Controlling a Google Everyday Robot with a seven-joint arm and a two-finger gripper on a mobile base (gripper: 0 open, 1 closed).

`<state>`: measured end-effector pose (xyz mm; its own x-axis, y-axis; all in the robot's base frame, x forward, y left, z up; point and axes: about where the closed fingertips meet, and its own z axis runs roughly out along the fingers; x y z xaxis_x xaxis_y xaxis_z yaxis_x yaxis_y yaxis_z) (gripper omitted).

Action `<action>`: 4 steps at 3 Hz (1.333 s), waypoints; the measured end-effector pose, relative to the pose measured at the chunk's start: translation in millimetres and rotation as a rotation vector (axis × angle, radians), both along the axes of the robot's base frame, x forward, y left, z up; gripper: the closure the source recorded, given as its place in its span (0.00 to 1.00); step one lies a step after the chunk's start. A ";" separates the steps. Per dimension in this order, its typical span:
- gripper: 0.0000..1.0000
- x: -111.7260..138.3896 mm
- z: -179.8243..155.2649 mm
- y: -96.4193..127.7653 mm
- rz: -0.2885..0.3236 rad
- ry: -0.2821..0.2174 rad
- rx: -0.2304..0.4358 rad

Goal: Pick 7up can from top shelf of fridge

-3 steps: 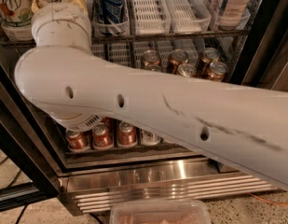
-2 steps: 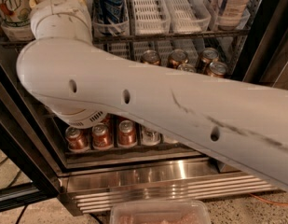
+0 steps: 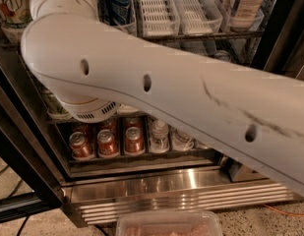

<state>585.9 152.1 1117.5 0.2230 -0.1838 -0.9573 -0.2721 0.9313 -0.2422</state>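
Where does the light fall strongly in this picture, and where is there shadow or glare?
In the camera view, the white arm is brightly lit on top and covers much of the fridge; the red cans under it sit in shadow; the steel base grille shows glare; the 7up can at top left is lit; the pincer is out of view, past the top edge.

One arm (image 3: 166, 97) crosses the view, its pincer hidden past the top edge. Up top stand one 7up can (image 3: 11, 9), one Pepsi can (image 3: 119, 4) and two lane trays (image 3: 159, 9). Below are three red cans (image 3: 107, 143) and two pale cans (image 3: 160, 135).
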 end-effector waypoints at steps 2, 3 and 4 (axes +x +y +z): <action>1.00 -6.5 20.8 -12.0 0.044 0.016 -0.059; 1.00 -18.3 16.8 -36.4 0.074 0.044 -0.153; 1.00 -34.4 -11.5 -62.0 0.127 0.079 -0.275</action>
